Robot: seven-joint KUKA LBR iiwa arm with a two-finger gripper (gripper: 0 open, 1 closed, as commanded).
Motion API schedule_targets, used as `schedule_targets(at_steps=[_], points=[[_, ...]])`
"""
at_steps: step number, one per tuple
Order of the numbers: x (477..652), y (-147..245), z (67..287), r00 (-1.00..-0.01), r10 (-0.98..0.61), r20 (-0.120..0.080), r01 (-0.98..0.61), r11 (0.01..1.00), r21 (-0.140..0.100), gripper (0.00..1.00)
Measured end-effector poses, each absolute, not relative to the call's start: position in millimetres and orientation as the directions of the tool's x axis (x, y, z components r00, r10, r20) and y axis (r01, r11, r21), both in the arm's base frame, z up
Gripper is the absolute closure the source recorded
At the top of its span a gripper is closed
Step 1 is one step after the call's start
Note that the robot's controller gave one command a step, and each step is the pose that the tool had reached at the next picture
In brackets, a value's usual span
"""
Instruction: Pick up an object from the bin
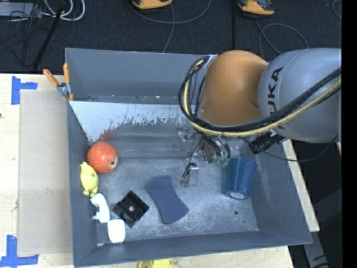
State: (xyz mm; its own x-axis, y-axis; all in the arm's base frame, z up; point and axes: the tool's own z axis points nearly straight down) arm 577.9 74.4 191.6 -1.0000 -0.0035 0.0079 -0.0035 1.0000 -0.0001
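At the near left corner of the grey bin point(195, 249) lie two white pieces: a small rounded block point(116, 230) and, just behind it, a curved white plastic piece point(100, 207). A flat black square part point(131, 208) sits right beside these, turned cornerwise. Toward the middle of the floor lies a dark blue oval pad point(165, 199), flat, with its long axis running from near right to far left.

Further back along the left wall stands a small yellow toy figure point(88, 178). Touching or nearly touching its far side is a red-orange apple point(102, 157) (or a ball much like one).

The gripper point(189, 174) hangs low over bare floor just past the far end of the dark blue pad, close to it but apart. The blue cup is the nearest thing to it. Nothing can be seen in the gripper, and whether it is spread or pressed together cannot be told.

To the view's right of the gripper lies a dark blue cup point(239, 177), tipped with its closed base toward the near side. Above both, the arm's orange cover point(231, 88) and looped cables point(192, 113) overhang the far wall.
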Motion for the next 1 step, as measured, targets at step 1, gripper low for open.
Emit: schedule_targets(at_steps=[1], points=[[579.4, 74.1, 196.0, -1.0, -0.002, 0.001, -0.002, 1.0, 0.0, 0.0]])
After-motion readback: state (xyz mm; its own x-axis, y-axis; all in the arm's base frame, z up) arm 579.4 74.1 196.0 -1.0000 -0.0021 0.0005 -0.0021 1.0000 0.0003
